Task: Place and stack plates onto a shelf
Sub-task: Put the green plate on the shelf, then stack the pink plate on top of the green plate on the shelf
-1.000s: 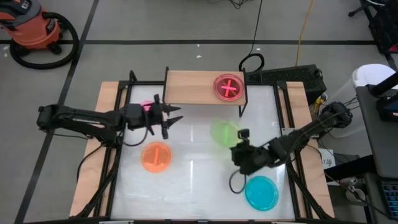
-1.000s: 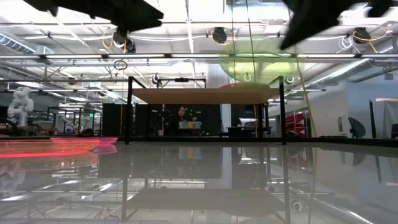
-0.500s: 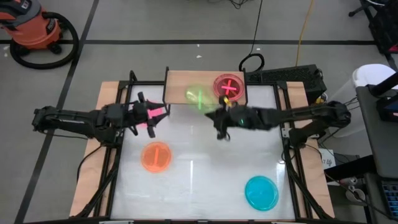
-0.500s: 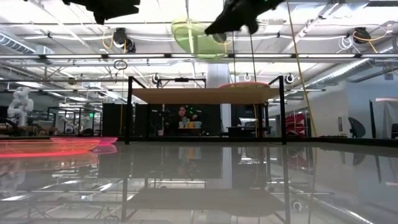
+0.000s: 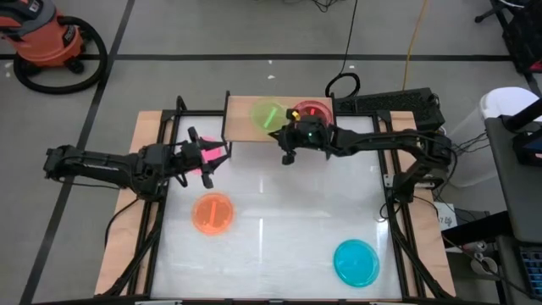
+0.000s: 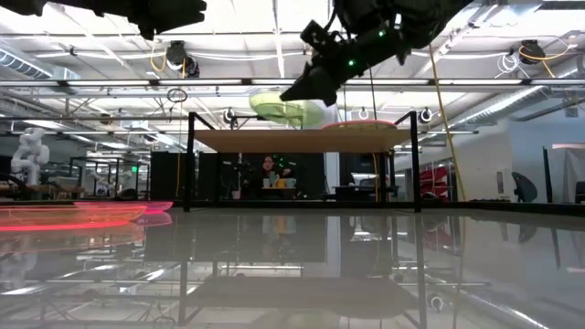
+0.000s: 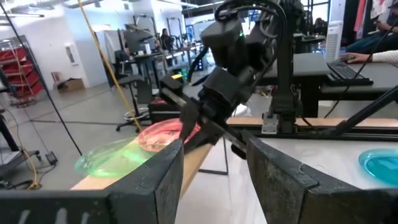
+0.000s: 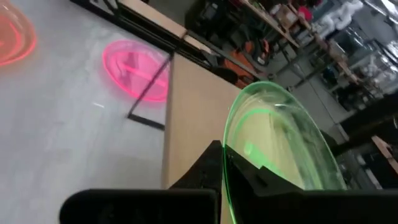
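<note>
We see the right gripper (image 5: 286,140) pinching the rim of the green plate (image 5: 268,114) and holding it tilted just over the left half of the shelf (image 5: 241,127), while a red plate (image 5: 318,110) already sits on the right half, close beside it. The left gripper (image 5: 206,157) hangs with its fingers spread apart and nothing in them, over a pink plate (image 5: 203,148) on the white table (image 5: 271,229) near the shelf's left legs. An orange plate (image 5: 212,213) and a blue plate (image 5: 356,262) lie well apart on the table, with lots of bare room in the middle.
</note>
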